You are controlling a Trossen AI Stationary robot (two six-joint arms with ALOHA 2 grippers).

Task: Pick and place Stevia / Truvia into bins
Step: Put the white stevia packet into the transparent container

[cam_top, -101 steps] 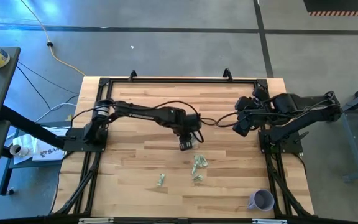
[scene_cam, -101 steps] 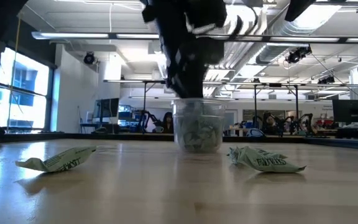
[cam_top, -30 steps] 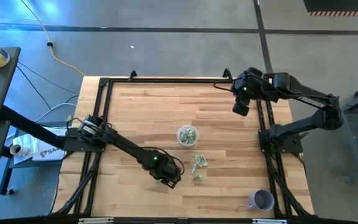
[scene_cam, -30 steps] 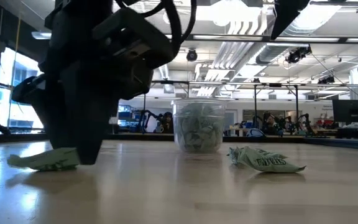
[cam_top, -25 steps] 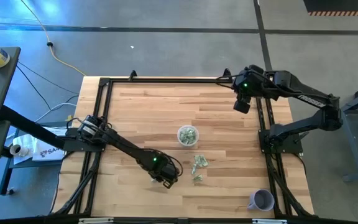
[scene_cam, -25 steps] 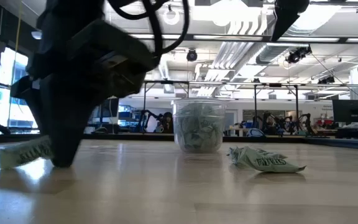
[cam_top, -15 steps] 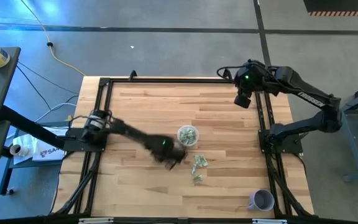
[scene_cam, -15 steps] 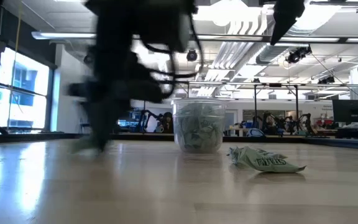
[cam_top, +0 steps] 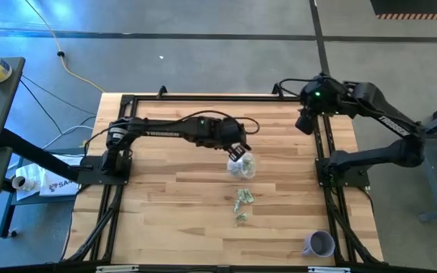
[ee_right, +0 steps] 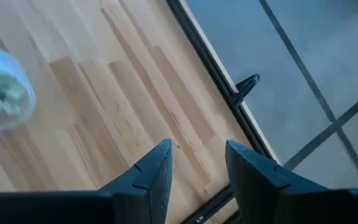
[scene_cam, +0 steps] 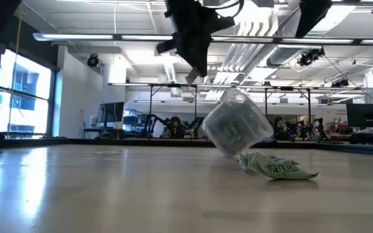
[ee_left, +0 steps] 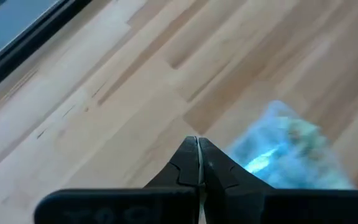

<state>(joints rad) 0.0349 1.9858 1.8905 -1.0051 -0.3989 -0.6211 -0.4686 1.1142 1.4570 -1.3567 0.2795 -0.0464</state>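
The clear cup point(scene_cam: 237, 129), holding several green-and-white packets, stands tilted toward the table's right on its bottom edge, beside a loose packet point(scene_cam: 277, 167). It also shows in the high view point(cam_top: 246, 165), the left wrist view point(ee_left: 291, 149) and the right wrist view point(ee_right: 2, 90). My left gripper point(cam_top: 237, 151) hangs shut above the cup's left side point(scene_cam: 196, 72). In the left wrist view point(ee_left: 198, 148) no packet shows between its fingers. Two clumps of packets point(cam_top: 243, 197) point(cam_top: 241, 218) lie nearer. My right gripper point(cam_top: 306, 123) waits open at the far right point(ee_right: 194, 165).
A lavender cup point(cam_top: 319, 244) stands at the near right corner. A black frame point(cam_top: 203, 97) runs along the table's edges. Bare wood lies left of and nearer than the cup.
My left gripper, down on a packet at the near left, has risen and swung toward the far right to the cup. That packet no longer lies on the table. The cup has tipped and shifted toward the table's right. My right gripper has drifted toward the right edge.
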